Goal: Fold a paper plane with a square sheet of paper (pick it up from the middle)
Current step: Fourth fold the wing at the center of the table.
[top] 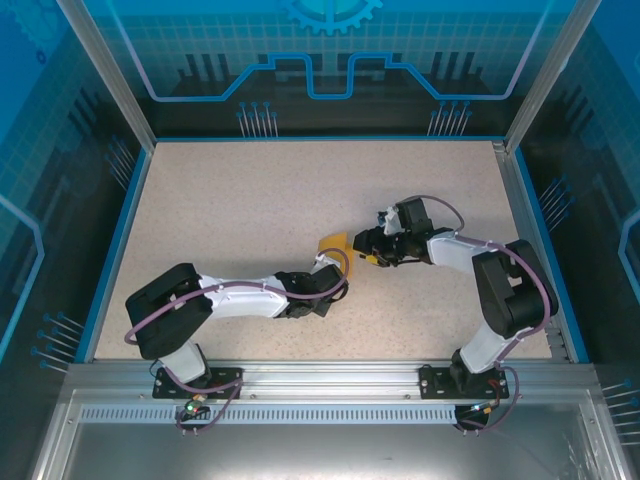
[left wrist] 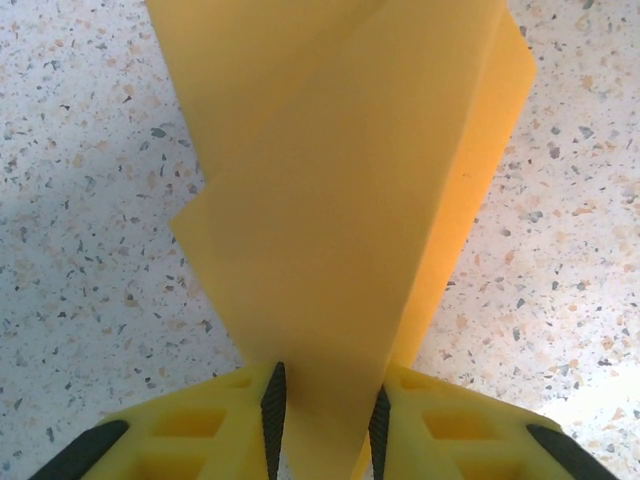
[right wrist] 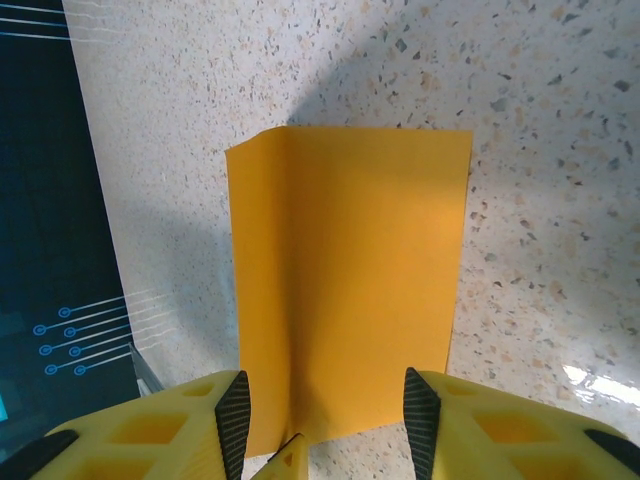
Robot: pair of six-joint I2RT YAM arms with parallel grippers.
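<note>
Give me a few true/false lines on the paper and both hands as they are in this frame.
1. In the top view the paper sits between the left hand and the right hand. True.
2. The paper is a flat, uncreased square. False: the wrist views show a crease and angled, folded layers.
3. The paper runs down between the left hand's fingers. True.
4. The right hand hangs over bare table, well away from the paper. False: the paper sits between its spread fingers.
5. The table is plain blue. False: it is pale and speckled.
</note>
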